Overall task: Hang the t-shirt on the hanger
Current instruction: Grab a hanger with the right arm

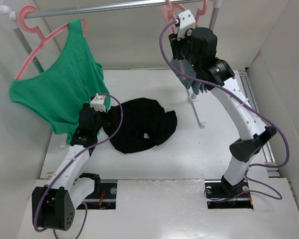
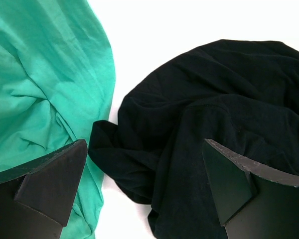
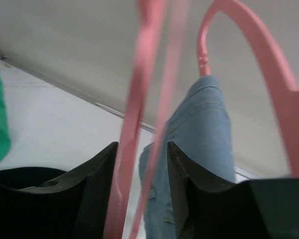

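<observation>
Right hand (image 3: 142, 147) up at the far rail (image 1: 114, 7), partly closed around the pink hanger (image 3: 132, 99), firmness of hold impossible to tell; left hand (image 2: 144, 144) wide open, empty, over the t-shirt (image 1: 139, 124) crumpled on the table (image 1: 209, 149); hanging not yet begun.

T-shirt (image 1: 139, 124) on table (image 1: 204, 149) right of tank top (image 1: 60, 94); hanger (image 3: 144, 59) seemingly inside right pincer (image 3: 142, 149).

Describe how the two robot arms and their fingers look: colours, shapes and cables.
The left arm and the right arm both have white link shells with black joints and black bases. A purple cable runs along each, and a small white camera block sits at each wrist. The fingers are matte black, flat, wedge-shaped plates.
</observation>
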Controlling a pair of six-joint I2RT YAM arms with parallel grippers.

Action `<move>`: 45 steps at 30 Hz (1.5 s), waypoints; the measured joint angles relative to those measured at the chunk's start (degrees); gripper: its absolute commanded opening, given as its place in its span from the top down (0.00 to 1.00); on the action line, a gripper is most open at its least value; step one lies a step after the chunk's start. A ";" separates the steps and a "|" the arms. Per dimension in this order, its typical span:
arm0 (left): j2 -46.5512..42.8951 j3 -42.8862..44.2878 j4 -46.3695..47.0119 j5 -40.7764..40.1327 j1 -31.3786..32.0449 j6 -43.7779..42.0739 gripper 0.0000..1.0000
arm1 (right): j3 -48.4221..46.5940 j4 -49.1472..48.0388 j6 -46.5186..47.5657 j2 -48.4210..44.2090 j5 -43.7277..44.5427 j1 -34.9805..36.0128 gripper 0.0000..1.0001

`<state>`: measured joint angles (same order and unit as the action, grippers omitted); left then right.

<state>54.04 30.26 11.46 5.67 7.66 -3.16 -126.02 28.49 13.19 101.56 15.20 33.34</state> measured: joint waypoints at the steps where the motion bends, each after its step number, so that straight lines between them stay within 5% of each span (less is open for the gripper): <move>1: 0.00 -0.20 0.26 -0.11 0.00 -0.02 0.00 | 0.13 -0.35 0.09 0.31 -0.70 -0.04 0.74; 4: 0.00 -0.81 0.26 -0.20 0.00 -0.02 0.00 | 0.94 -0.81 0.07 0.59 -2.71 0.02 1.00; 12: 0.00 -0.94 0.28 0.44 0.00 -1.44 0.00 | 3.93 -4.11 1.40 -0.63 -8.74 -0.02 1.00; 26: 0.00 -0.92 -0.79 12.35 0.00 -8.13 0.02 | 6.05 -5.62 6.78 -6.86 -36.13 0.00 1.00; 35: -2.16 2.32 -3.17 22.29 0.00 -14.56 0.08 | 22.43 -6.23 7.13 -12.98 -48.63 -0.02 1.00; 45: -15.65 3.65 6.64 37.29 0.00 -24.02 0.00 | 42.82 -5.53 7.87 -18.78 -62.03 -0.55 1.00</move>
<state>38.39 33.91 18.11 42.96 7.66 -27.18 -83.20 22.96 21.06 82.78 -46.83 32.80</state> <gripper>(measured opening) 0.997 0.467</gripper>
